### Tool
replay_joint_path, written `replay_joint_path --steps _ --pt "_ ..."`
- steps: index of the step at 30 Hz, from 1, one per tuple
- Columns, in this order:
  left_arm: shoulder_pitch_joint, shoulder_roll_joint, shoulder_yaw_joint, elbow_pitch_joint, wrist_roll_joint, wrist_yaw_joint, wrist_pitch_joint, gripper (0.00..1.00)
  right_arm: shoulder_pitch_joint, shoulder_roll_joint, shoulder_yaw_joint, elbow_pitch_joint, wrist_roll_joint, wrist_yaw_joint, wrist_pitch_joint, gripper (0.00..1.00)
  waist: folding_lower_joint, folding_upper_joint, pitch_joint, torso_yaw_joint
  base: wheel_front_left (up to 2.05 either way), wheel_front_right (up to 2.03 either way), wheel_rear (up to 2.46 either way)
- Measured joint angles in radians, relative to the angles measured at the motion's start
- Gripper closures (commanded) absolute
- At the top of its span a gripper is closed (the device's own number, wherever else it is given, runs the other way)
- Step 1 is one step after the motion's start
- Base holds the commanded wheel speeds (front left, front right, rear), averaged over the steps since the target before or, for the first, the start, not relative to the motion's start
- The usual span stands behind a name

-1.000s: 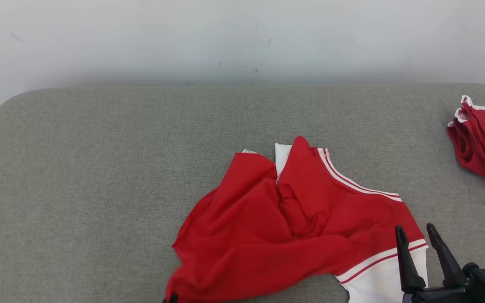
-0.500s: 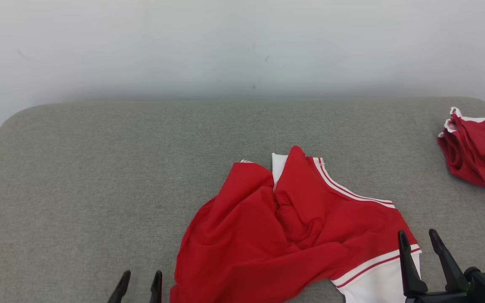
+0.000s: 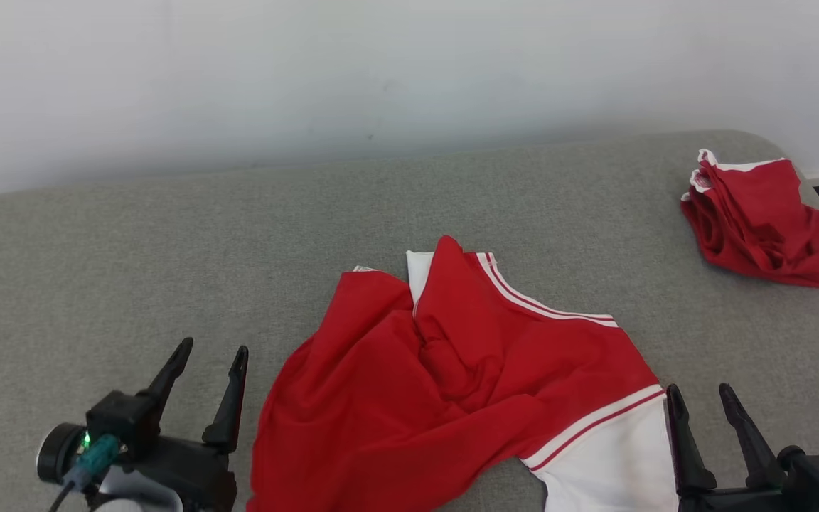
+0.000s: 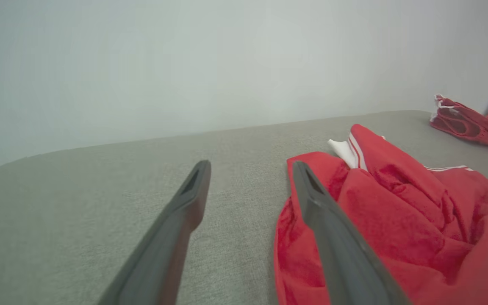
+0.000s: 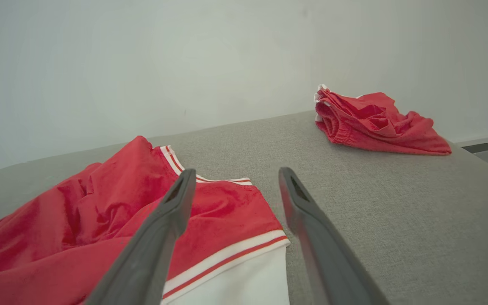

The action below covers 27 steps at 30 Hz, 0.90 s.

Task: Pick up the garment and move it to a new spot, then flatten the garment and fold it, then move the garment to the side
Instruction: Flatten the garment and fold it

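The garment (image 3: 452,384) lies crumpled on the grey padded surface (image 3: 168,249), in the near middle of it, directly ahead of me. Its red body is bunched into soft folds, and a peak of cloth with striped trim stands up at the far side. One white sleeve, edged in red and white stripes, spreads flat at the near right corner.

My right gripper (image 3: 699,389) sits at that sleeve, fingers spread apart with nothing between them. In my right wrist view its left finger crosses over the sleeve and its right finger over bare grey fabric; I cannot tell whether either touches.

My left gripper (image 3: 213,347) is just beside the garment's left edge, also parted and empty. In my left wrist view its right finger runs along the red hem.

A second bunched red garment (image 3: 758,220) with thin white edging lies well apart at the far right corner, near the pale wall (image 3: 381,64).
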Motion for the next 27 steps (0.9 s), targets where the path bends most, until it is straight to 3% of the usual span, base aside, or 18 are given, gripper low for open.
replay_joint_path --steps 8,15,18,27 --pt "-0.173 0.091 -0.161 0.133 -0.136 0.000 0.145 0.00 -0.035 -0.001 -0.003 0.016 0.003 0.000 0.000 0.00 0.0001 0.0000 0.048 -0.055 0.00 0.00 0.00" --pt "-0.203 0.154 -0.263 0.207 -0.274 0.000 0.322 0.00 -0.049 0.017 -0.006 0.030 0.009 0.000 0.000 0.00 0.0001 0.0001 0.078 -0.103 0.00 0.00 0.00" --pt "-0.198 0.170 -0.293 0.237 -0.301 0.000 0.372 0.00 -0.048 0.019 -0.009 0.033 0.009 0.000 0.000 0.00 0.0001 0.0001 0.087 -0.118 0.00 0.00 0.00" --pt "-0.200 0.157 -0.317 0.300 -0.314 0.016 0.380 0.00 -0.049 0.016 -0.020 0.034 0.009 0.000 0.000 0.00 0.0000 -0.0001 0.094 -0.126 0.00 0.00 0.00"
